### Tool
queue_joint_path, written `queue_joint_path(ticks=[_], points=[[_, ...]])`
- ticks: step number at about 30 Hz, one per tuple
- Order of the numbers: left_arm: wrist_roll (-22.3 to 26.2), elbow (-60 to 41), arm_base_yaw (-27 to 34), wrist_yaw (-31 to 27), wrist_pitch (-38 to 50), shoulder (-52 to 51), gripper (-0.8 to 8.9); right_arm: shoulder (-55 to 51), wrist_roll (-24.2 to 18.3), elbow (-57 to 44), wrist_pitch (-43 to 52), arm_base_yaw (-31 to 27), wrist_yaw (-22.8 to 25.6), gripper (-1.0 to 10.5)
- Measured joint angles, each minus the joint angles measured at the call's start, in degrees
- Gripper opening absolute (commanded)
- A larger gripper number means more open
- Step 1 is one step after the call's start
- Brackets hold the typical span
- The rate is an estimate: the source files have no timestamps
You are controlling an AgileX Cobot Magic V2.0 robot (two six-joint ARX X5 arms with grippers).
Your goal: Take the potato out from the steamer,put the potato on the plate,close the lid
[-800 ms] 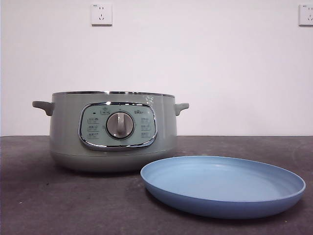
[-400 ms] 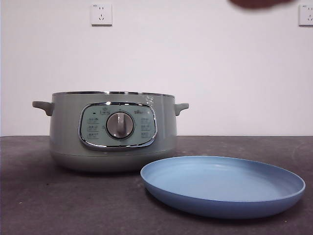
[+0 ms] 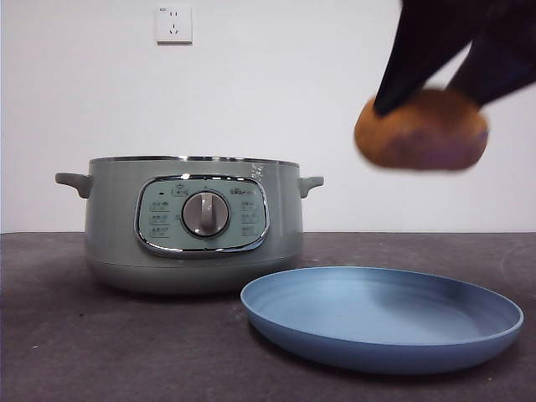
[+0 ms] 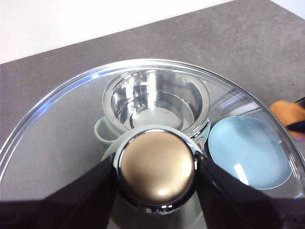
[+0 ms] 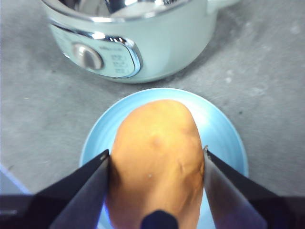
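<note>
My right gripper (image 3: 435, 92) is shut on the orange-brown potato (image 3: 421, 131) and holds it in the air above the light-blue plate (image 3: 381, 316); the right wrist view shows the potato (image 5: 156, 160) between the jaws over the plate (image 5: 224, 138). The sage-green steamer (image 3: 194, 223) stands open to the left of the plate, its shiny bowl (image 4: 157, 102) empty. My left gripper (image 4: 157, 167) is shut on the knob (image 4: 157, 164) of the clear glass lid (image 4: 62, 138) and holds it high over the steamer.
The dark grey table (image 3: 67, 335) carries the steamer and the plate. A white wall with a power socket (image 3: 173, 24) stands behind. The steamer's small side handles (image 3: 74, 181) stick out on each side.
The right gripper has come down into the front view from the top right with the potato, now above the plate. The steamer and the plate have not moved.
</note>
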Motion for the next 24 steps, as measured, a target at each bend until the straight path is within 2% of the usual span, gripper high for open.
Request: queue_joint_path(ticks=[11,20,22,24], points=[[0.00,0.00,0.00,0.00,0.02,0.00,-0.09,16.48,0.44,-3.37,12.72,0.00,-0.02,-0.2],[0.00,0.00,0.00,0.87,0.13,0.52,-0.09,23.30,0.59,-3.39,14.78,0.00,0.00,-0.1],[0.28,0.00,0.00,1.25,0.15,1.09,-0.09,23.30,0.87,-3.39,14.64,0.00,0.00,0.7],[0.90,0.00,0.00,1.44,0.26,2.03,-0.09,23.30,1.31,-3.37,14.29,0.00,0.02,2.2]])
